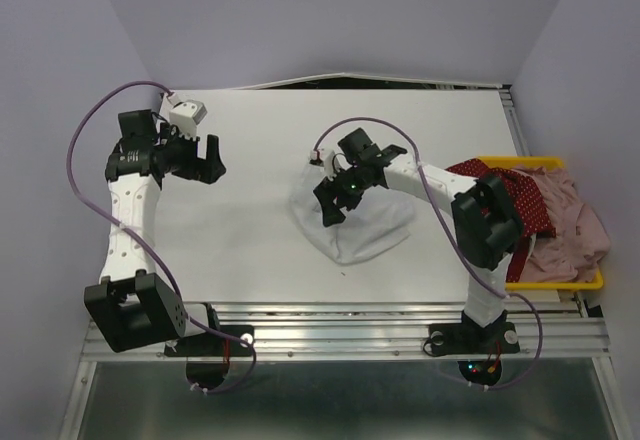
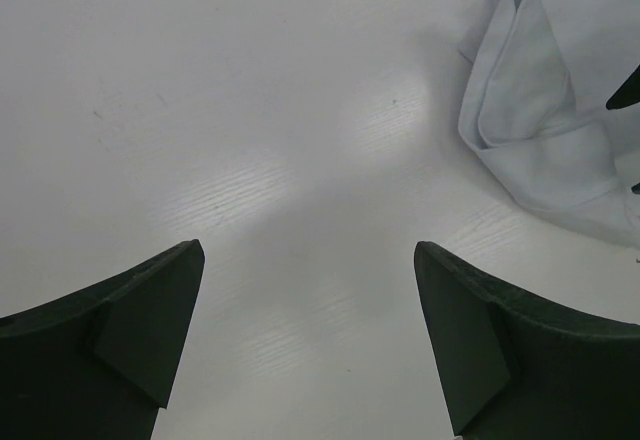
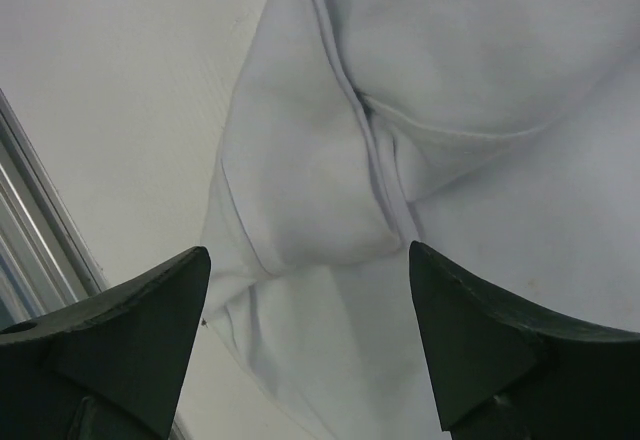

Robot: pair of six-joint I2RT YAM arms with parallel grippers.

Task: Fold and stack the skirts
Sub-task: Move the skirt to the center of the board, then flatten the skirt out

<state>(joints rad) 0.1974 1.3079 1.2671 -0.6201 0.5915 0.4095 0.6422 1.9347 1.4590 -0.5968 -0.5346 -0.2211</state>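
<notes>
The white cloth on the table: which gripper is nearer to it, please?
Right. The right gripper hangs over the white cloth; the left gripper is well off to its left.

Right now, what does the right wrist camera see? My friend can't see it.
A rumpled white cloth with folded seams fills most of the view, lying on a white table. The right gripper hangs open above it, its two dark fingers at the bottom corners. A metal rail shows at the left edge.

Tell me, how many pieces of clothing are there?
3. A white garment lies on the table under the right gripper; a dark red dotted skirt and a pink skirt sit in the yellow tray. More may be hidden underneath.
</notes>
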